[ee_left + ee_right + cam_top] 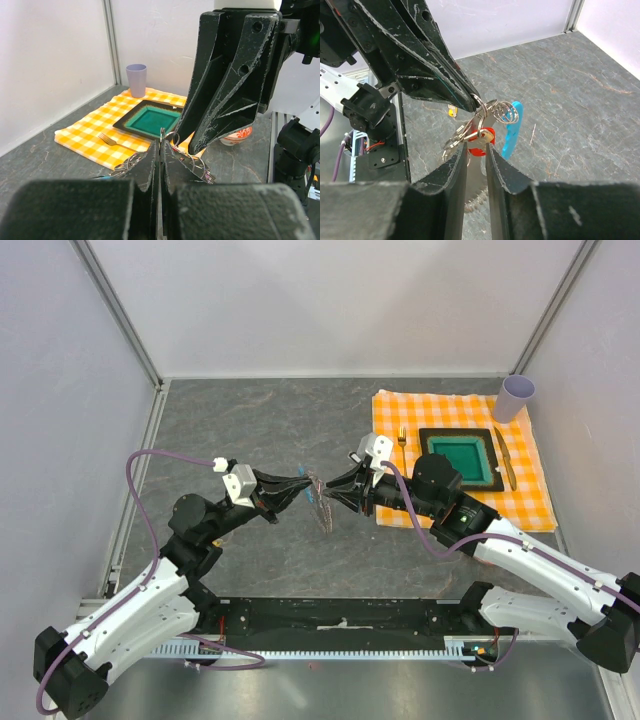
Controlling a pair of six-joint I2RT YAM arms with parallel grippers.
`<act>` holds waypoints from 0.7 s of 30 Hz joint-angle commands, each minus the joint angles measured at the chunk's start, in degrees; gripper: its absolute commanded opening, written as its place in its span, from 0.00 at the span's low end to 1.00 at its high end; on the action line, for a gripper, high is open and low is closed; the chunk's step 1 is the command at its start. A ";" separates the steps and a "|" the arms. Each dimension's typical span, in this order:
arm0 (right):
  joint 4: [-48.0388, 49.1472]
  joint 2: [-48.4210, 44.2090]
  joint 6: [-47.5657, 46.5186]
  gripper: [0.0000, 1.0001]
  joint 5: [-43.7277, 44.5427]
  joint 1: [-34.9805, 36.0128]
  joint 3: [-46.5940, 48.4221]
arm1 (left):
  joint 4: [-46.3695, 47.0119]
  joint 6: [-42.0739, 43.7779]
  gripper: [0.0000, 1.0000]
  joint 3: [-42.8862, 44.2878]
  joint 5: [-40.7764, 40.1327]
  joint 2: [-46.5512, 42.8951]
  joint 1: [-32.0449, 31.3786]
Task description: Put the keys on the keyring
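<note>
The keyring (322, 506) hangs in the air over the middle of the table, a bunch of metal rings (193, 163) with a curved blue plastic piece (512, 129). My left gripper (308, 487) is shut on one of its rings, which is pinched between the fingertips (161, 142). A key (482, 137) with a red head hangs from the rings. Its toothed blade hangs just beyond the fingertips of my right gripper (476, 150). The right jaws stand a little apart in front of the key. The two grippers meet tip to tip (335, 497).
An orange checked cloth (400, 405) at the back right holds a green square plate (430, 435), a fork (402, 440), a knife (505, 462) and a lilac cup (517, 397). A small yellow object (452, 111) lies on the table at the left, by my left arm.
</note>
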 commanded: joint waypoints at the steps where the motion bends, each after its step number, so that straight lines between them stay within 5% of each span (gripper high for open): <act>1: 3.38 -0.32 0.04 0.29 -1.14 0.27 2.28 | 4.32 -0.81 0.02 1.30 -0.63 0.24 0.08; 10: 4.70 1.00 0.04 0.26 -0.26 0.18 2.54 | 4.24 -0.81 0.02 1.57 0.25 0.07 0.08; 14: 4.70 1.35 -0.05 0.19 -0.87 0.18 2.72 | 4.24 -0.81 0.02 1.66 0.43 0.25 0.08; 18: 4.44 1.62 -0.14 0.00 -2.10 0.18 2.89 | 4.41 -0.90 0.02 1.57 -0.10 0.07 0.08; 21: 3.73 2.14 -0.23 0.00 -4.12 0.27 3.42 | 5.64 -1.08 0.02 0.78 -1.15 -0.28 0.08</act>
